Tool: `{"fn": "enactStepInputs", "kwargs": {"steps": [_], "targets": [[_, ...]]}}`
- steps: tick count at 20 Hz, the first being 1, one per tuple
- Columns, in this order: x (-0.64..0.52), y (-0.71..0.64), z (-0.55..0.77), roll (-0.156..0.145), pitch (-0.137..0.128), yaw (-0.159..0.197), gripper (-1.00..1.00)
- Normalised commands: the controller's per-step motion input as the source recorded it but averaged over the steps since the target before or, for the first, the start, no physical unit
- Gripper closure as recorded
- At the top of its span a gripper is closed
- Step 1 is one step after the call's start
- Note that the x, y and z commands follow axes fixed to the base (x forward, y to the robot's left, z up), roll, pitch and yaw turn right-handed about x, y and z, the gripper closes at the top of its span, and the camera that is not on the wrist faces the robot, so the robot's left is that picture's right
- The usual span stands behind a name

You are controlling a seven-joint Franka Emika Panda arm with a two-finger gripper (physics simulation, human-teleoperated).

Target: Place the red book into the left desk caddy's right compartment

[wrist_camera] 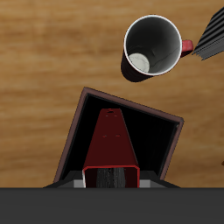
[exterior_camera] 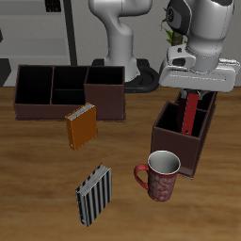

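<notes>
My gripper [exterior_camera: 194, 90] is shut on the red book [exterior_camera: 191, 113] and holds it upright by its upper end. The book's lower end hangs down in the left desk caddy [exterior_camera: 175, 156], the dark maroon box set diagonally. In the wrist view the red book [wrist_camera: 111, 143] reaches down from my gripper [wrist_camera: 111, 180] into the caddy [wrist_camera: 131, 105], within its large square right compartment [wrist_camera: 156, 149]. I cannot tell whether the book touches the compartment floor.
A red mug [exterior_camera: 158, 175] stands just in front of the caddy, close to it; it also shows in the wrist view [wrist_camera: 150, 48]. A black-and-white striped book [exterior_camera: 93, 195], an orange book [exterior_camera: 81, 127] and a second caddy [exterior_camera: 66, 91] lie across the table.
</notes>
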Motion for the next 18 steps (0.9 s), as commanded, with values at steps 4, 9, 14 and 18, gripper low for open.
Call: {"fn": "enactStepInputs", "kwargs": {"steps": [4,9,14,18], "targets": [[0.02,0.05,-0.21,0.018,0.033,0.004,1.0],[0.05,0.14,-0.27,0.017,0.041,0.016,1.0],[0.04,0.01,-0.12,-0.005,0.009,0.013,1.0],[0.06,-0.04,-0.22,0.0,0.04,-0.007,1.0]]}}
